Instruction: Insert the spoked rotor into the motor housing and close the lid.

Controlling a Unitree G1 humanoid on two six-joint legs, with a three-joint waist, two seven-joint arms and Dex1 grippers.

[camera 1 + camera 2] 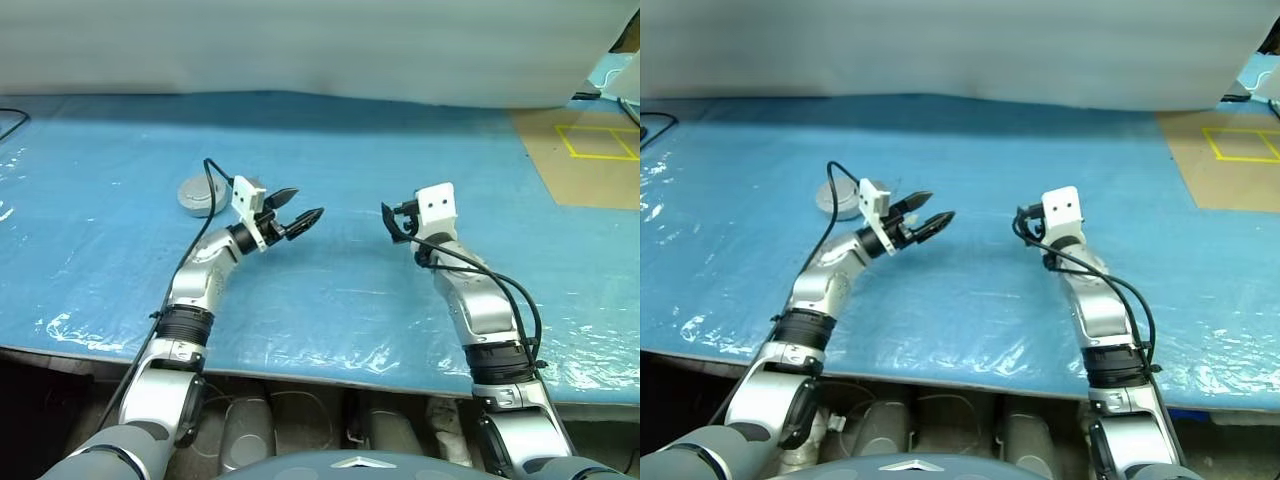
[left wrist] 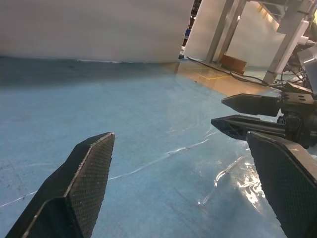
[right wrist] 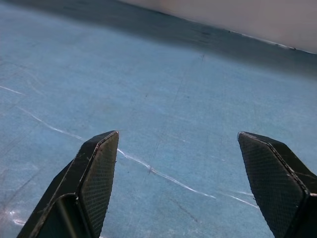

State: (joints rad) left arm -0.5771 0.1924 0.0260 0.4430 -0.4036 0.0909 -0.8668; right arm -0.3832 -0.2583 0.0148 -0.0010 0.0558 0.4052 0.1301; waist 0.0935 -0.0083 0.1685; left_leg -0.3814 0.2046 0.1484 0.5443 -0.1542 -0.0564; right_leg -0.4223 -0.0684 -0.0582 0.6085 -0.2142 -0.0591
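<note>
Both claws empty above the blue table (image 1: 330,130).

Left claw (image 1: 298,212) and right claw (image 1: 393,222) hang with fingers spread wide, gripping nothing. The housing (image 1: 200,195), lid down, lies just behind the left claw on its outer side, apart from it.

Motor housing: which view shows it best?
Left eye view: the motor housing lies closed on the blue table, partly behind the left arm's cable. Right eye view shows the same disc, more hidden by the wrist. Both wrist views look over bare blue table.
</note>
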